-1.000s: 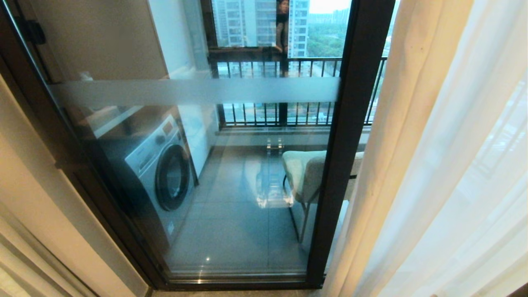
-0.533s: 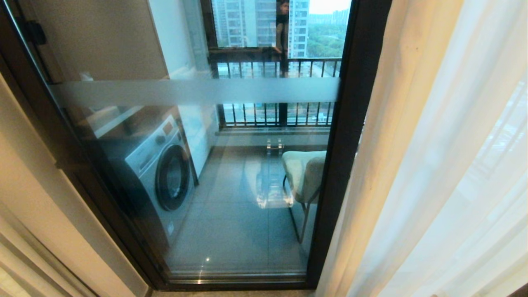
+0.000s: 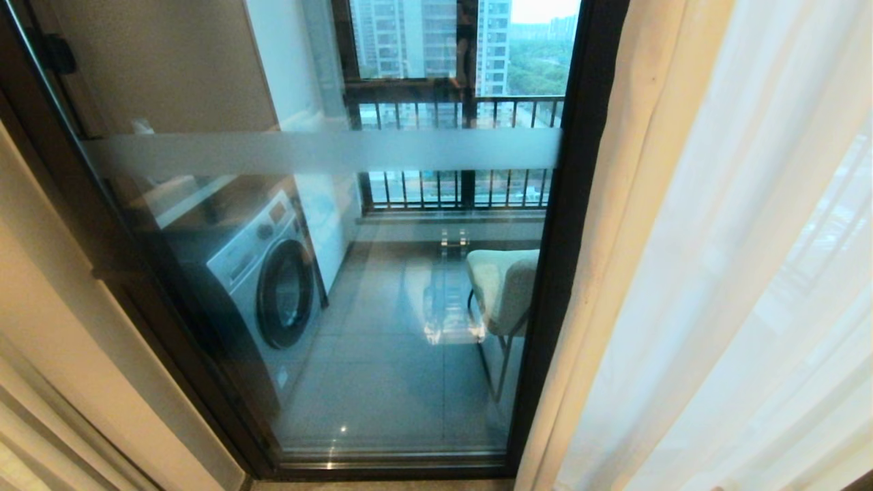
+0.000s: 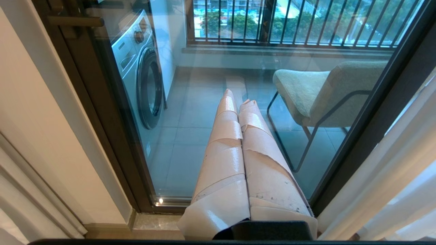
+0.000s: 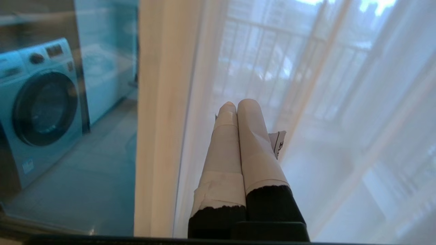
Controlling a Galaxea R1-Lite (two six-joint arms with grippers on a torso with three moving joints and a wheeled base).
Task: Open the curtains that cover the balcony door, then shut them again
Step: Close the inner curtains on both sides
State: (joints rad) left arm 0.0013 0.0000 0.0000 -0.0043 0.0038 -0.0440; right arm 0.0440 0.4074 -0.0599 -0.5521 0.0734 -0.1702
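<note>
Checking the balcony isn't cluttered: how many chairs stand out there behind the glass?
1: a chair with a pale cushion stands right of the washing machine; the curtains could hide others.

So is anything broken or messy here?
Mostly no. The balcony door glass looks whole and the curtains hang straight beside it. The one scruffy thing: the tape wrapped round both grippers is torn and peeling, and the left one's is smudged.

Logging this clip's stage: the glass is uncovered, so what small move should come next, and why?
Probably open the right pincer and take hold of the curtain edge: its jaws are shut empty beside the cloth, and the balcony door stands uncovered.
</note>
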